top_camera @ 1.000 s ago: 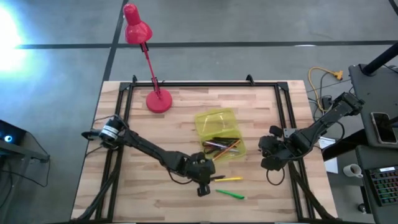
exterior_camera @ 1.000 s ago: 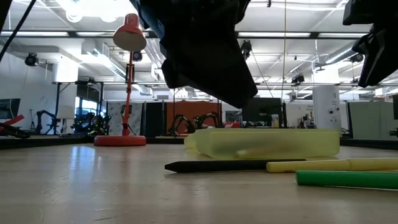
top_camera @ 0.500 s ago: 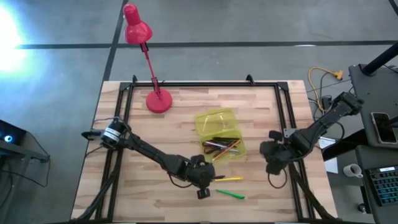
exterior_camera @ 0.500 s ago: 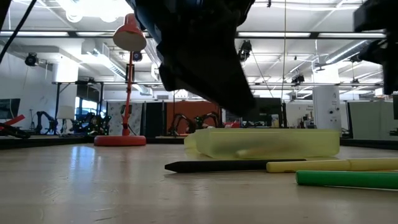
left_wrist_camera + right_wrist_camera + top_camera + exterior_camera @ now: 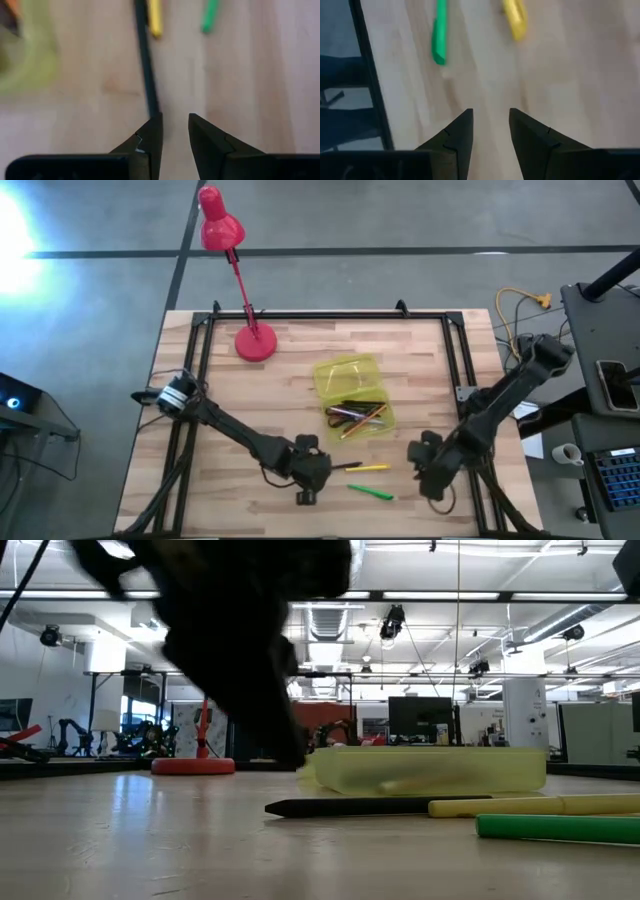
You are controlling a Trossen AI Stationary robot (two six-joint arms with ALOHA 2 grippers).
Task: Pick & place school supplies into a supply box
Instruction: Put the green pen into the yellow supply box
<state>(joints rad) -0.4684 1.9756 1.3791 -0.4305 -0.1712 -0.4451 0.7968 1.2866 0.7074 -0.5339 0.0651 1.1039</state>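
While your left gripper (image 5: 175,131) hovers slightly parted, empty, at the black pen (image 5: 145,60), your right gripper (image 5: 490,127) matches, empty.

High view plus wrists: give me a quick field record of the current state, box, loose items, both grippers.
supply box: yellow-green box mid-table, several pencils and pens inside
loose items: black pencil, yellow marker, green marker, all on the table in front of the box
left gripper: open, empty, low over the table at the black pencil's end
right gripper: open, empty, near the green and yellow markers, touching neither
lamp: red desk lamp at the far left of the table
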